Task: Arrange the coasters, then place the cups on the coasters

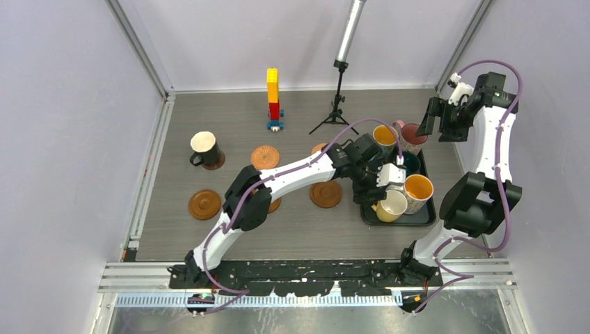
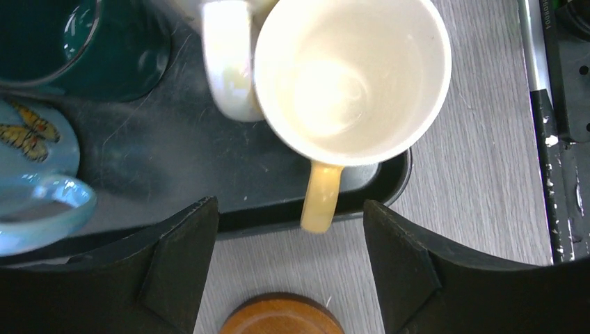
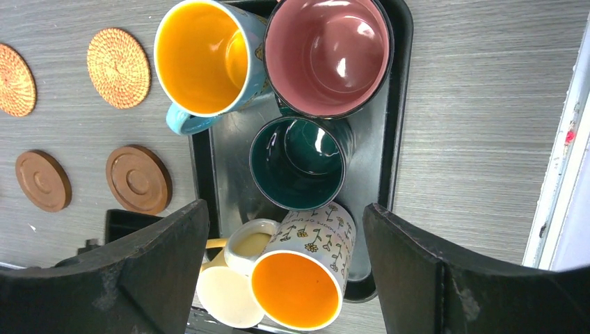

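Observation:
A black tray at the right holds a cream-yellow cup, white-patterned cup, dark green cup, pink cup and light blue cup. My left gripper is open at the tray's near-left edge, its fingers either side of the cream cup's handle without touching it. My right gripper hangs open and empty high above the tray. A black cup stands on a coaster at the left. More coasters lie mid-table; one shows below my left fingers.
A yellow, red and blue brick tower and a small black tripod with a metal tube stand at the back. Metal frame rails run along the left, right and near edges. My left arm lies across the middle coasters.

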### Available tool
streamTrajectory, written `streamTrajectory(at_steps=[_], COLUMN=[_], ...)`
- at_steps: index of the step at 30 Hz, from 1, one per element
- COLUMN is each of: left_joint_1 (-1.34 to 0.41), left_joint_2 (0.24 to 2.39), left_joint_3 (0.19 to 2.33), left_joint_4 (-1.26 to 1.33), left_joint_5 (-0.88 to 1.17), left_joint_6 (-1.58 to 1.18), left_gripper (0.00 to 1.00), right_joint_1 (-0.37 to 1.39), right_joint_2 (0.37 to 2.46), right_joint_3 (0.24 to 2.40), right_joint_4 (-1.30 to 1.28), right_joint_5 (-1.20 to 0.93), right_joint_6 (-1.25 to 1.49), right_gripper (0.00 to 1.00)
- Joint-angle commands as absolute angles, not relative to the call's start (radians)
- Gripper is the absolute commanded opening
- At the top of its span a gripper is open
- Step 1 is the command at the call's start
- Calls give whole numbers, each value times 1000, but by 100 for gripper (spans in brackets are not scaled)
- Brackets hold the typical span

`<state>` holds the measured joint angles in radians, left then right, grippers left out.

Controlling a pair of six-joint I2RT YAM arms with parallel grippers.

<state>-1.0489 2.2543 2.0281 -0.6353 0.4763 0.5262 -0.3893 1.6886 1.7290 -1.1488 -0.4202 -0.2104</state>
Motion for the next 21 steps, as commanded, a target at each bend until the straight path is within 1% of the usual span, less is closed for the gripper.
streamTrajectory(at_steps=[1, 6, 21], left_joint_1=[-1096, -1121, -1137], left_joint_2=[2292, 2332, 2349], left_joint_3=[2101, 2145, 2139], left_joint_4=[-635, -657, -664], left_joint_5=[467, 463, 427], left_joint_6=[577, 580, 585], left_gripper=[76, 67, 37], right_joint_1=[-404, -409, -427], right_joint_2=[1639, 1638, 1635], right_joint_3=[1727, 1722, 1715], right_joint_4=[-1154, -1154, -1154], right_joint_5=[-445, -448, -450], right_joint_6=[-215, -218, -222], right_gripper=[85, 85, 86])
